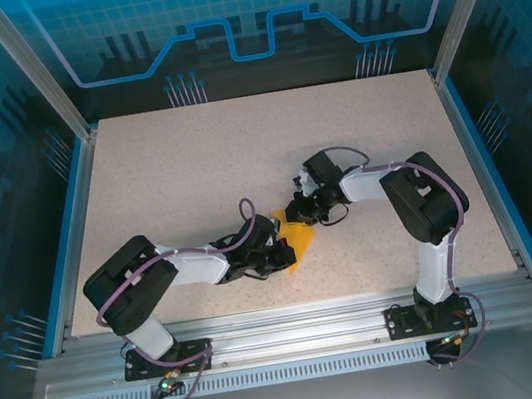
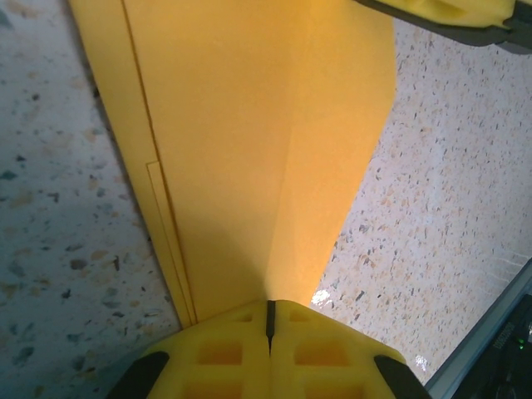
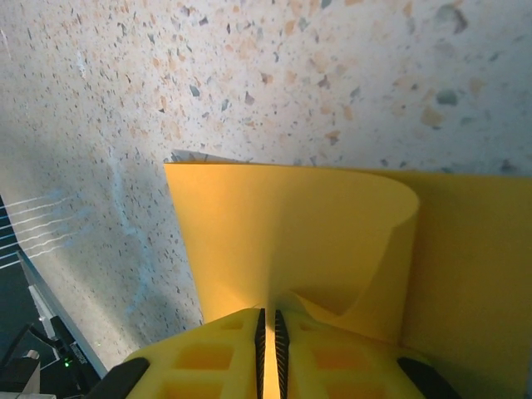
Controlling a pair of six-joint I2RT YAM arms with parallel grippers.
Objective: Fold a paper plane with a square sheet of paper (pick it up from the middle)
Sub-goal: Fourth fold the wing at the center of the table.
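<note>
The square sheet of paper (image 1: 300, 239), orange-yellow and partly folded, lies near the middle of the table between both grippers. In the left wrist view the paper (image 2: 249, 150) shows a lengthwise crease and layered edges on its left side. My left gripper (image 2: 268, 314) is shut on its near end, and in the top view this gripper (image 1: 282, 250) sits at the paper's left edge. My right gripper (image 3: 268, 322) is slightly open at a curled flap of the paper (image 3: 291, 241), the thin sheet running up between its pads. Seen from above, the right gripper (image 1: 301, 216) is at the paper's far end.
The speckled table (image 1: 238, 153) has blue side walls and a metal rail (image 1: 286, 323) along its near edge. That rail (image 2: 499, 332) lies close to the left gripper's right side. A yellow finger of the right gripper (image 2: 449, 10) shows beyond the paper.
</note>
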